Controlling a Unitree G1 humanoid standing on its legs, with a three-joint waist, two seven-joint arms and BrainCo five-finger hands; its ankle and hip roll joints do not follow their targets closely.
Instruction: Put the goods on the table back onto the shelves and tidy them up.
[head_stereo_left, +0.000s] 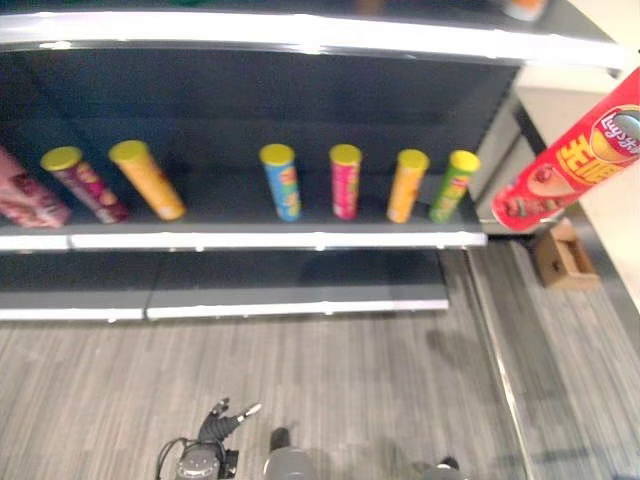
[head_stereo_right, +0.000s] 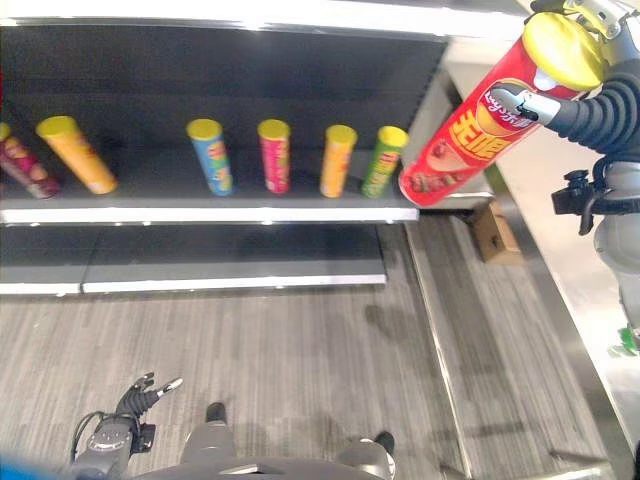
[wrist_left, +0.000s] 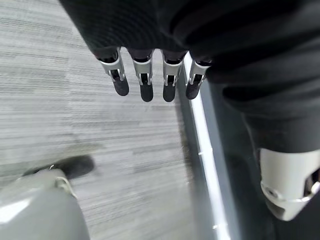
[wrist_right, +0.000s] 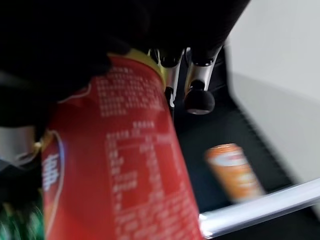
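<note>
The right robot hand (head_stereo_right: 560, 100) was partly cut off at the upper corner of the right eye view, yet its silver fingers (head_stereo_right: 520, 103) plainly curled round a red can (head_stereo_right: 470, 135), a tall cylinder with a yellow lid (head_stereo_right: 562, 50), held in the air just past the right end of the shelf (head_stereo_right: 250, 214). The can's long axis ran on a slant, the lidded end up toward the robot and the base down toward the shelf's right end; in the left eye view its top was cut off by the frame edge. In the right wrist view the can's printed red wall lay close before the camera, the print too blurred to read, and beyond it an orange can (wrist_right: 234, 171) stood on a dark shelf, its outline smeared. The shelf was dark, with a glossy white front edge, and carried a row of slim cylindrical cans, all yellow-lidded: a green can (head_stereo_right: 383, 162) nearest the held one, then an orange-yellow can (head_stereo_right: 336, 162), a pink can (head_stereo_right: 273, 157), a blue can (head_stereo_right: 211, 157), and, after a gap, a yellow can (head_stereo_right: 78, 154) and a dark red can (head_stereo_left: 84, 185); a pink pack (head_stereo_left: 25, 197) at the far left was cut off. A small cardboard box (head_stereo_right: 494, 232) sat on the striped grey floor (head_stereo_right: 300, 350). The left robot hand (wrist_left: 145, 82) hung low over the floor, its fingers straight and relaxed, holding nothing.
</note>
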